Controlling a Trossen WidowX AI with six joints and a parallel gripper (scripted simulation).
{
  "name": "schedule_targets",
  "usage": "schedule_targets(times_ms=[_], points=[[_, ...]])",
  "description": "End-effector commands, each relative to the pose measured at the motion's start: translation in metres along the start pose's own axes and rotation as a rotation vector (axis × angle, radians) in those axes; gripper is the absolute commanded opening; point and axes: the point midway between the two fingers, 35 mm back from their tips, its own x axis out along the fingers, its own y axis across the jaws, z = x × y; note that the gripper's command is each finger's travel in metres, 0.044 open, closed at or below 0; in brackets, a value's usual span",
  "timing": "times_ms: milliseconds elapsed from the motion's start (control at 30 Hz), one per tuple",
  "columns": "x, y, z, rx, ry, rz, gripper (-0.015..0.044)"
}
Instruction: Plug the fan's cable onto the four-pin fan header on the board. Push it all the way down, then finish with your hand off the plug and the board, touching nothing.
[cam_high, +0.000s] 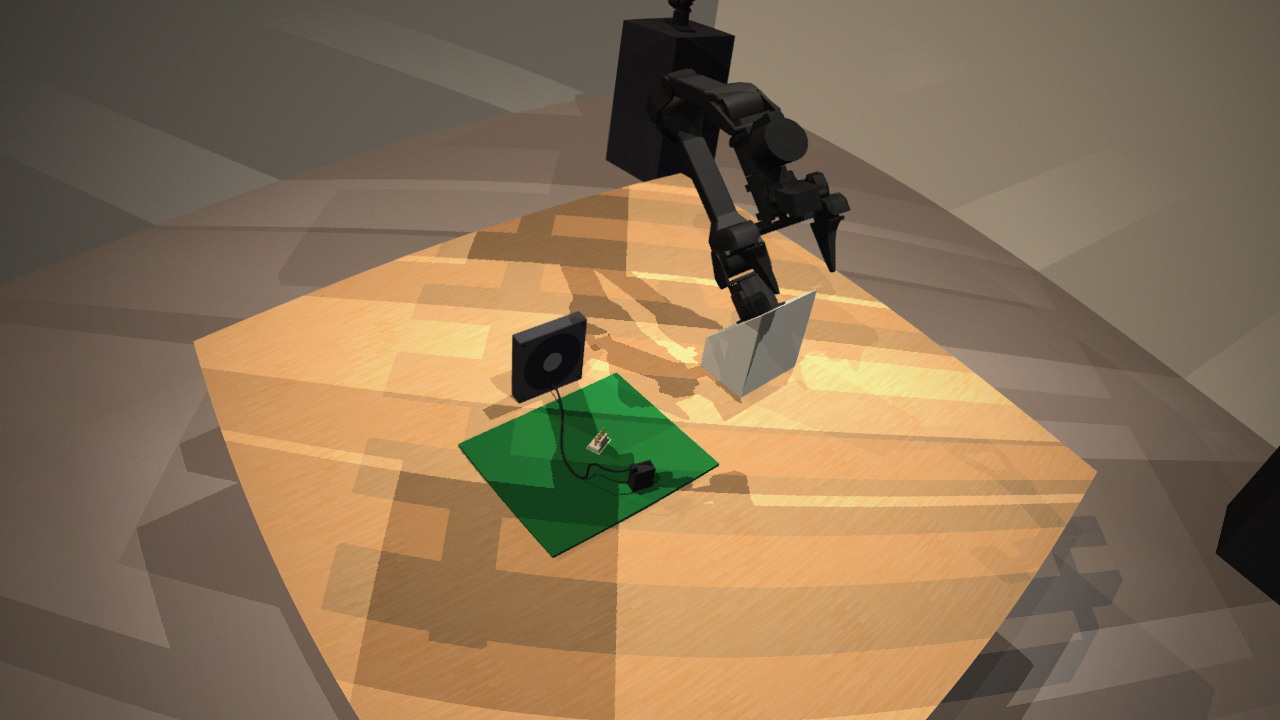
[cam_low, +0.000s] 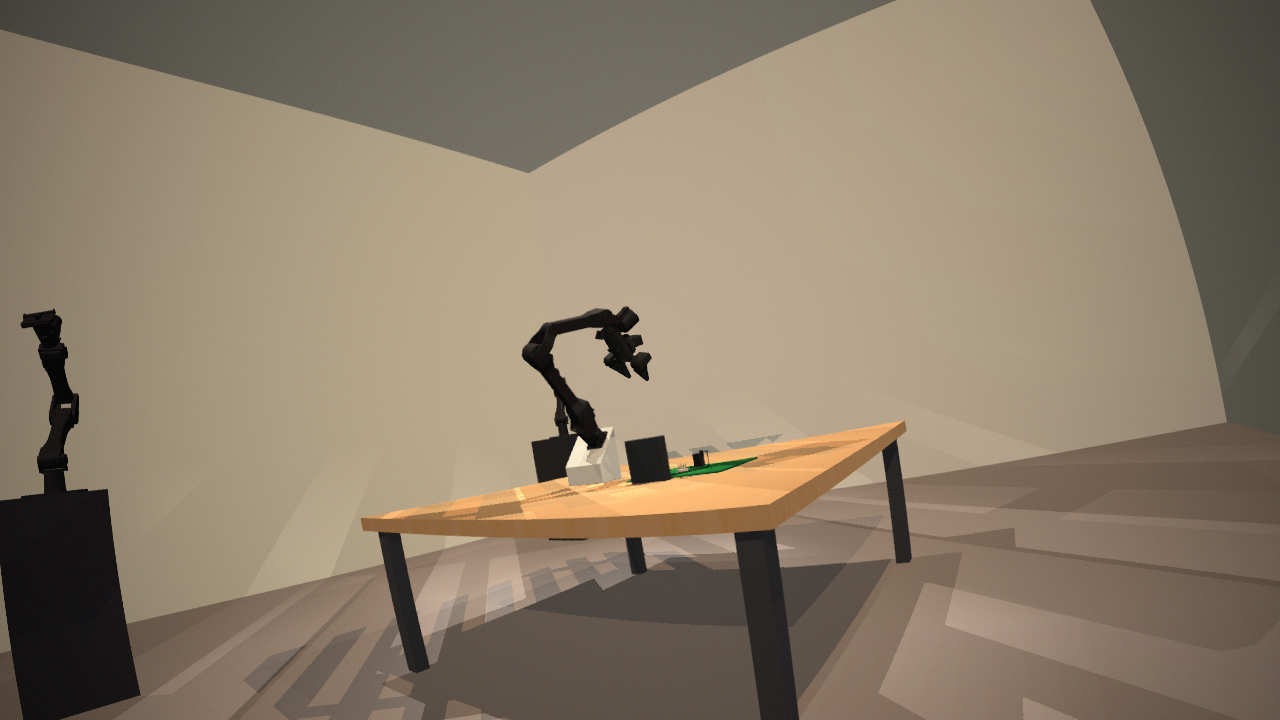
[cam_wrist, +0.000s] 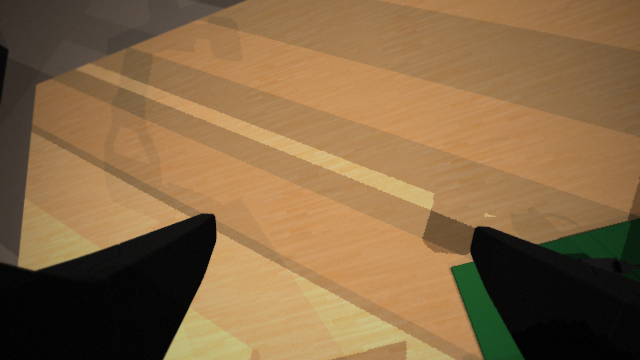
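Observation:
The green board (cam_high: 553, 530) (cam_wrist: 467, 285) lies on the table. The white four-pin header (cam_high: 598, 443) with its pins is near the board's middle, with nothing on it. The black plug (cam_high: 640, 475) (cam_low: 699, 458) is over the board's right part in the top view, apart from the header. The black cable (cam_high: 562, 434) runs from it to the upright black fan (cam_high: 534, 365) (cam_low: 647, 459) at the board's far left edge. My gripper (cam_high: 804, 281) (cam_low: 637, 377) (cam_wrist: 344, 232) is open and empty, high above the table and away from plug and board. Its right finger hides part of the board in the wrist view.
The light angular stand (cam_high: 776, 349) (cam_low: 592, 467) at my arm's base stands on the wooden table (cam_high: 805, 608) (cam_low: 572, 526), beyond the board in the top view. The fan rises above the board. Black pedestals (cam_high: 666, 98) (cam_low: 62, 591) with other arms stand off the table.

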Motion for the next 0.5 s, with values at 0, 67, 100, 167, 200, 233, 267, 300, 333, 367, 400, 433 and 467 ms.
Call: schedule_targets(times_ms=[0,67,100,167,200,233,267,300,333,367,400,433,467], points=[[0.021,-0.070,0.007,0.474,0.132,-0.170,0.0440],[0.030,-0.096,0.006,0.645,0.175,-0.239,0.0440],[0.035,-0.109,0.004,0.728,0.195,-0.276,0.0440],[0.045,-0.135,0.000,0.891,0.232,-0.354,0.0440],[0.050,-0.148,-0.004,0.970,0.249,-0.394,0.0440],[0.056,-0.161,-0.007,1.046,0.264,-0.438,0.0440],[0.061,-0.174,-0.010,1.121,0.274,-0.486,0.0440],[0.066,-0.187,-0.013,1.193,0.284,-0.536,0.0440],[0.072,-0.200,-0.018,1.263,0.291,-0.587,0.0440],[0.077,-0.211,-0.022,1.324,0.296,-0.634,0.0440],[0.081,-0.218,-0.024,1.363,0.299,-0.665,0.0440],[0.082,-0.221,-0.026,1.380,0.299,-0.679,0.0440],[0.083,-0.222,-0.026,1.382,0.300,-0.681,0.0440]])
